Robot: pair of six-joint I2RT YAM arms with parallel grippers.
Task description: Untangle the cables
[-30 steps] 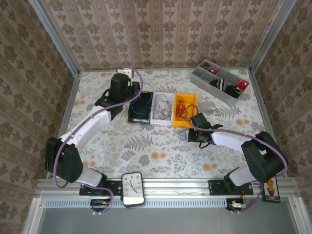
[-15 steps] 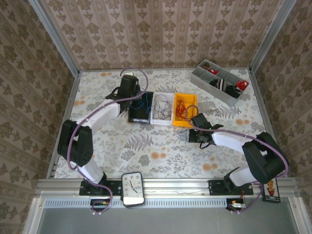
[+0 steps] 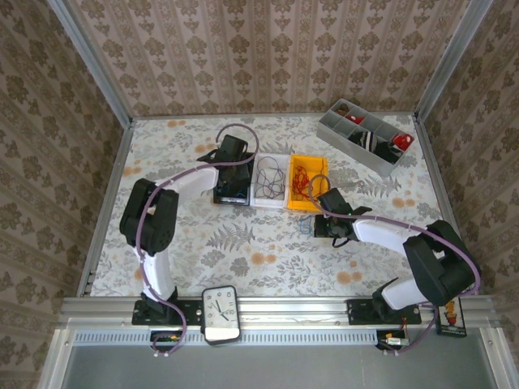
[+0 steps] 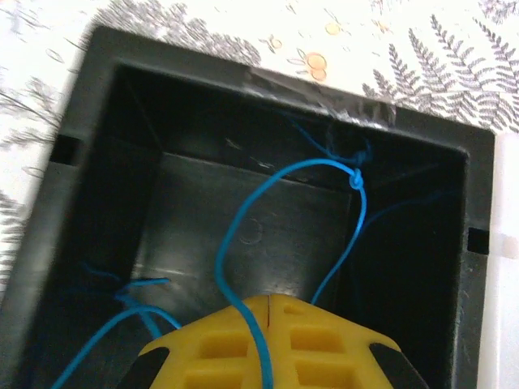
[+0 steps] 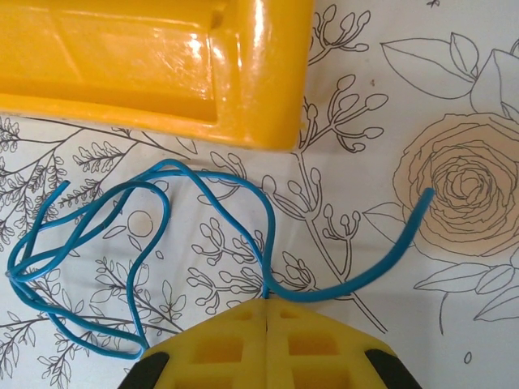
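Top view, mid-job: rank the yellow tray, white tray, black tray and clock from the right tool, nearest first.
1. Yellow tray, just beyond the right tool, right end of the row.
2. White tray, middle of the row.
3. Black tray, left end of the row.
4. Clock, at the table's near edge, off to the left.

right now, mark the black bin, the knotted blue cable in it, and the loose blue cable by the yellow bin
black bin (image 4: 162, 61): left wrist view, on its rim
knotted blue cable (image 4: 356, 181): left wrist view, on its knot
loose blue cable (image 5: 243, 185): right wrist view, top of its loop
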